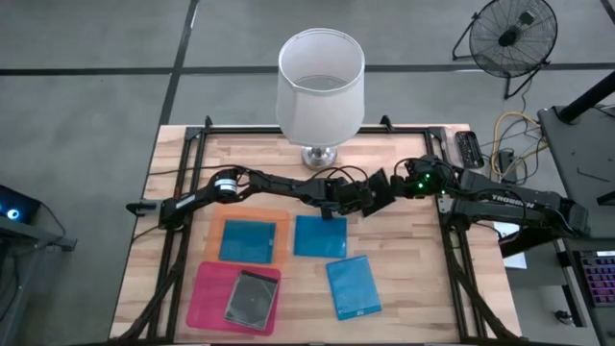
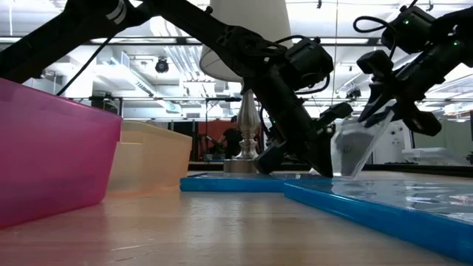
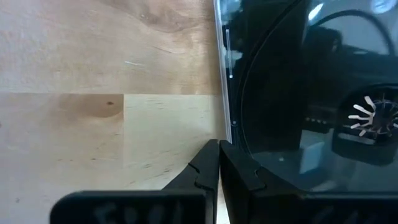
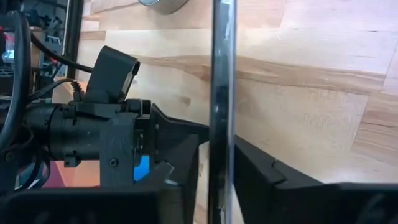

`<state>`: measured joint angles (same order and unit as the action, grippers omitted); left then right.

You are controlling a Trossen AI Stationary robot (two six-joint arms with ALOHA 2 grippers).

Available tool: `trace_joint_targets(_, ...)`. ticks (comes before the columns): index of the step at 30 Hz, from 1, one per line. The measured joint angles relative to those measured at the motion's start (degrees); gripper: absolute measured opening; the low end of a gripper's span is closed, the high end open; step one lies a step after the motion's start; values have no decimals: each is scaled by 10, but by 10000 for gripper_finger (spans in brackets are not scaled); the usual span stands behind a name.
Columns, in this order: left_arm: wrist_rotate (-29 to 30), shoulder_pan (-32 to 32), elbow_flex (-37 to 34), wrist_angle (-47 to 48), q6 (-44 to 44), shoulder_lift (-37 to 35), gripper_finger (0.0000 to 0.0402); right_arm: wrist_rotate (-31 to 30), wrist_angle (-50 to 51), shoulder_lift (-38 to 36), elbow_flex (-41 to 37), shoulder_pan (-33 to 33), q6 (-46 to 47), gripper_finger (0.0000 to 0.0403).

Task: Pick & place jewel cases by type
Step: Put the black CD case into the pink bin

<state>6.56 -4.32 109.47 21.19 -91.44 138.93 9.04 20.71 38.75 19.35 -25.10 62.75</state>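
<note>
A clear jewel case [image 2: 356,148] stands tilted on its lower edge at the table's middle, between my two grippers. My left gripper [image 3: 218,155] is shut, with its tips low at the case's side. My right gripper [image 4: 217,186] comes from the right and is shut on the case, seen edge-on [image 4: 221,93]. Blue jewel cases lie flat: one [image 1: 247,240] in the orange tray [image 1: 219,223], one [image 1: 320,235] and another [image 1: 353,286] on the bare wood. A dark grey case [image 1: 252,298] lies in the pink tray [image 1: 204,293]. My left gripper's shut fingertips [image 3: 211,155] meet the clear case low at one side edge [image 3: 225,124], slanting down from the table's left; whether they press its face or sit under it, I cannot tell. My right gripper pinches the case's upper part [image 2: 369,122] between its two fingers [image 4: 261,174], one on each flat face, slanting down from the right. The case leans tilted, its lower edge [image 2: 346,174] on the table.
A white-shaded lamp [image 1: 320,86] stands at the far middle, its metal base [image 1: 320,156] just behind the grippers. Black frame rails [image 1: 183,192] run along the table's sides. Bare wood shows at the near right [image 1: 423,288].
</note>
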Motion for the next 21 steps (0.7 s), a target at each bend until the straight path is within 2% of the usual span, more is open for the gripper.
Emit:
trace_joint_targets(7, -33, -1, 0, 2, 39, -1, 0, 0, 1, 0, 0, 0, -11, 34)
trace_joint_targets(18, -111, -2, 1, 32, 144, -26, 0, 70, 3, -21, 0, 0, -10, 38)
trace_joint_targets(21, -114, -1, 1, 44, 189, -39, 0, 78, 4, -33, 1, 0, -10, 38)
